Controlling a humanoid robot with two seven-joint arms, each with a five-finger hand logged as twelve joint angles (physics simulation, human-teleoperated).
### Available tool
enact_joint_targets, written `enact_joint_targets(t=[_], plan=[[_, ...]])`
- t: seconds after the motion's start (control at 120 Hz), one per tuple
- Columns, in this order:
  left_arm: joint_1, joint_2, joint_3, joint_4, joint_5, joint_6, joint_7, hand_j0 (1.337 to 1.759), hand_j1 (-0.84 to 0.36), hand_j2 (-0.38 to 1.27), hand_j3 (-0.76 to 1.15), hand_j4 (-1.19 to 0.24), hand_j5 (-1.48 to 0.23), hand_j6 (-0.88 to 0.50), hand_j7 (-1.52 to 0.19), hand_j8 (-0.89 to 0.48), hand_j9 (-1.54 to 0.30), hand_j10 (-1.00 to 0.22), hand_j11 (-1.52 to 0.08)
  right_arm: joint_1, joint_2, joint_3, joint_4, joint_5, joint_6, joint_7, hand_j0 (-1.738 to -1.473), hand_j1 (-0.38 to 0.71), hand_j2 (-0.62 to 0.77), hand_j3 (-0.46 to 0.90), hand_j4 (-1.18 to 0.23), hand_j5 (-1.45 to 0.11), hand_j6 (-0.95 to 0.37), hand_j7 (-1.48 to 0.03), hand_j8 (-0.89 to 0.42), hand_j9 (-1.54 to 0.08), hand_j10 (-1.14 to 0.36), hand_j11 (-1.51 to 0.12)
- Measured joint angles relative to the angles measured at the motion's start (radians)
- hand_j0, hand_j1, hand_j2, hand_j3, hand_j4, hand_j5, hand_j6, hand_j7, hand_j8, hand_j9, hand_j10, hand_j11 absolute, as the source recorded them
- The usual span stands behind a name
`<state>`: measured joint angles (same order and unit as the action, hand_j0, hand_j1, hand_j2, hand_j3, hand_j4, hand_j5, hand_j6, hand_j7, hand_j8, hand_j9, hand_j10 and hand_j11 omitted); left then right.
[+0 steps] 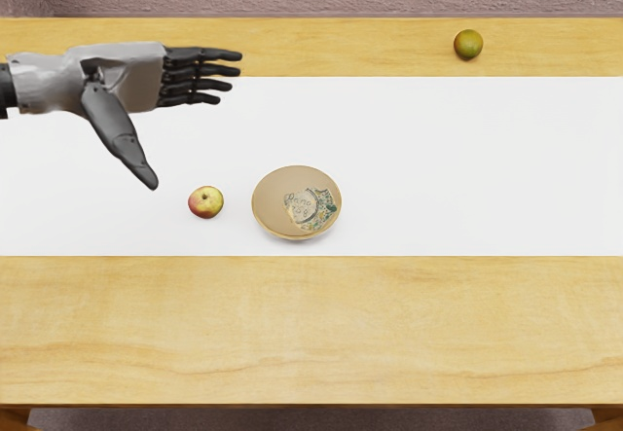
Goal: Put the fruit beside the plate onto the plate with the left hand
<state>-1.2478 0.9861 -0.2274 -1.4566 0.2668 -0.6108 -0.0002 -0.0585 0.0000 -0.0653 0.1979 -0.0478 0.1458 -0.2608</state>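
Small red-yellow apple [205,201] by tan plate [269,186]: likely light, firm, rolly; grab its middle. Left hand [127,81] fingers [200,73] apart, empty.

A light wooden table [311,334] fills the view, with its grain running left to right. A broad white strip [487,168] (cloth or paint, I cannot tell) lies across its middle. At the far right, a small round yellow-green fruit [468,44] rests on the bare wood, near the strip's far edge.
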Motion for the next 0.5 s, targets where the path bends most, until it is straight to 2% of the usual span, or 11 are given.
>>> enact_joint_targets(t=[0.158, 0.2, 0.233, 0.267, 0.342, 0.375, 0.433, 0.5], plan=[[-0.004, -0.007, -0.001, -0.006, -0.001, 0.000, 0.012, 1.658, 0.33, 0.01, 0.00, -0.02, -0.03, -0.02, -0.03, -0.02, -0.03, -0.02, -0.03, -0.007, 0.000, -0.002, 0.000, -0.001, 0.000, -0.001, -1.658, -0.35, 0.00, 0.00, 0.00, 0.00, 0.00, 0.00, 0.00, 0.00, 0.00, 0.00], [-0.007, -0.029, -0.002, -0.006, -0.001, 0.000, 0.035, 1.658, 0.33, 0.01, 0.00, -0.02, -0.03, -0.02, -0.03, -0.02, -0.03, -0.02, -0.03, -0.010, 0.000, -0.002, 0.000, -0.001, -0.001, -0.001, -1.658, -0.35, 0.00, 0.00, 0.00, 0.00, 0.00, 0.00, 0.00, 0.00, 0.00, 0.00], [-0.028, -0.068, -0.007, -0.006, -0.001, 0.000, 0.085, 1.658, 0.33, 0.01, 0.00, -0.02, -0.03, -0.02, -0.03, -0.02, -0.03, -0.02, -0.03, -0.011, 0.000, -0.002, 0.000, -0.001, -0.001, -0.001, -1.658, -0.35, 0.00, 0.00, 0.00, 0.00, 0.00, 0.00, 0.00, 0.00, 0.00, 0.00], [-0.051, -0.114, -0.015, -0.005, 0.002, 0.000, 0.151, 1.658, 0.33, 0.01, 0.00, -0.02, -0.03, -0.02, -0.03, -0.02, -0.03, -0.02, -0.03, -0.012, 0.000, -0.001, 0.000, -0.001, -0.001, -0.001, -1.658, -0.35, 0.00, 0.00, 0.00, 0.00, 0.00, 0.00, 0.00, 0.00, 0.00, 0.00], [-0.170, -0.201, -0.023, 0.000, 0.071, 0.000, 0.354, 1.658, 0.33, 0.01, 0.00, -0.02, -0.03, -0.02, -0.03, -0.02, -0.03, -0.02, -0.03, -0.013, 0.000, -0.001, 0.000, -0.001, -0.001, -0.001, -1.658, -0.35, 0.00, 0.00, 0.00, 0.00, 0.00, 0.00, 0.00, 0.00, 0.00, 0.00], [-0.208, -0.207, -0.024, 0.003, 0.109, 0.000, 0.424, 1.658, 0.33, 0.01, 0.00, -0.02, -0.03, -0.02, -0.03, -0.02, -0.03, -0.02, -0.03, -0.013, 0.000, -0.001, -0.001, -0.001, -0.001, -0.001, -1.658, -0.35, 0.00, 0.00, 0.00, 0.00, 0.00, 0.00, 0.00, 0.00, 0.00, 0.00], [-0.221, -0.240, -0.024, 0.007, 0.201, 0.000, 0.504, 1.658, 0.33, 0.00, 0.00, -0.02, -0.03, -0.02, -0.03, -0.02, -0.03, -0.02, -0.03, -0.012, 0.000, -0.001, -0.001, -0.001, -0.001, -0.001, -1.658, -0.35, 0.00, 0.00, 0.00, 0.00, 0.00, 0.00, 0.00, 0.00, 0.00, 0.00], [-0.208, -0.289, -0.022, 0.007, 0.364, 0.000, 0.555, 1.658, 0.32, 0.00, 0.00, -0.02, -0.03, -0.02, -0.03, -0.02, -0.03, -0.02, -0.03, -0.012, 0.000, 0.000, -0.001, -0.001, -0.001, -0.001, -1.658, -0.35, 0.00, 0.00, 0.00, 0.00, 0.00, 0.00, 0.00, 0.00, 0.00, 0.00]])
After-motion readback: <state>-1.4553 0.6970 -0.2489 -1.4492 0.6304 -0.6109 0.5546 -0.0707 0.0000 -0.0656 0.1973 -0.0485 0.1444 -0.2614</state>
